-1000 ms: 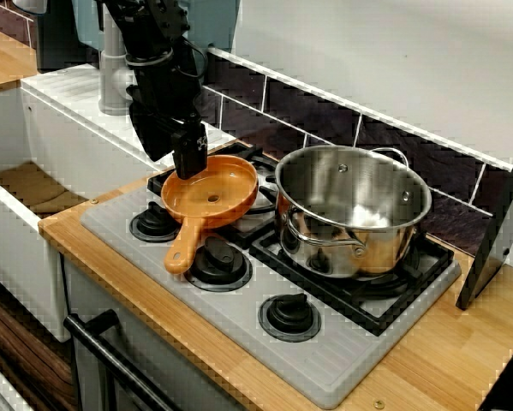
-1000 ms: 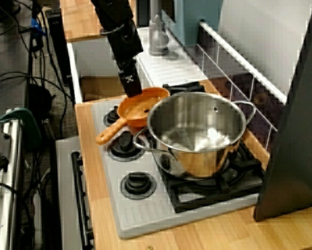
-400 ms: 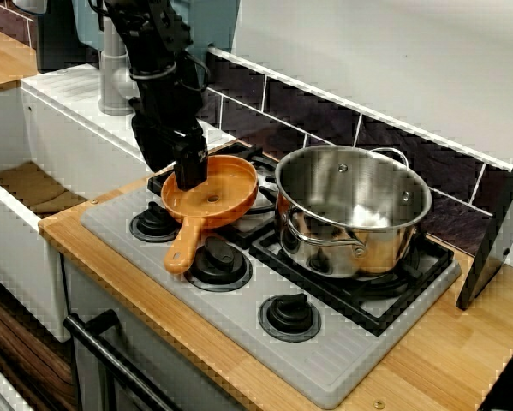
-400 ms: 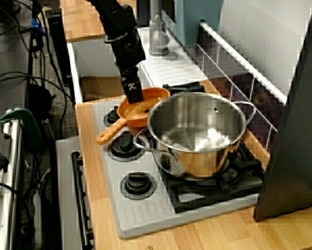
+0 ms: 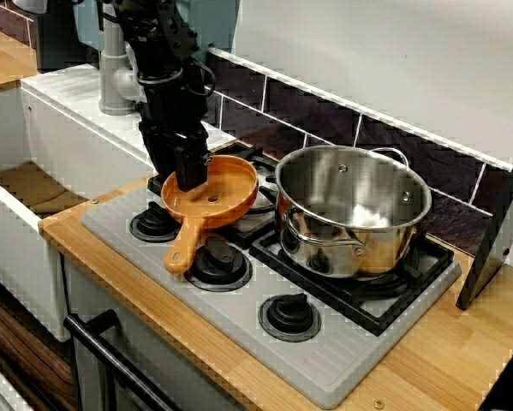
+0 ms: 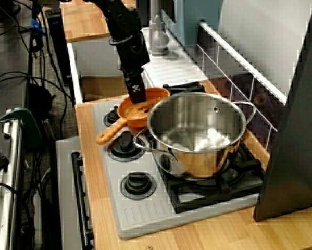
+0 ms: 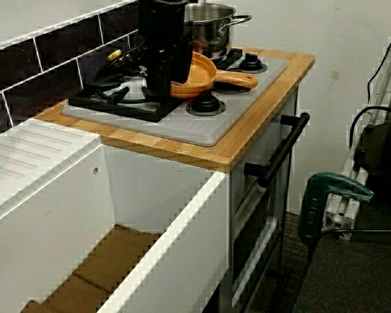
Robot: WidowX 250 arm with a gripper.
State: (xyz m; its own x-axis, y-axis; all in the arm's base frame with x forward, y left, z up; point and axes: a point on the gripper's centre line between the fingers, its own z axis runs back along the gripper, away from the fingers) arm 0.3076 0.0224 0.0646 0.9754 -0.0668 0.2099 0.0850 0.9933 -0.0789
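Presently you're resting the gripper (image 5: 190, 175) at the orange pan (image 5: 222, 197) rim, its handle (image 5: 181, 247) pointing away; I cannot tell whether the jaws are gripping.

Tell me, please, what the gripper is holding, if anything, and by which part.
Cannot be told: the gripper sits at the rim of the orange pan, away from its handle, but its grip is hidden.

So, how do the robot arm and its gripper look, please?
The arm is all black, built from blocky jointed segments, with thin black cables looping beside its wrist. The gripper is black too and narrows toward its tip. A small white marking shows on its side.
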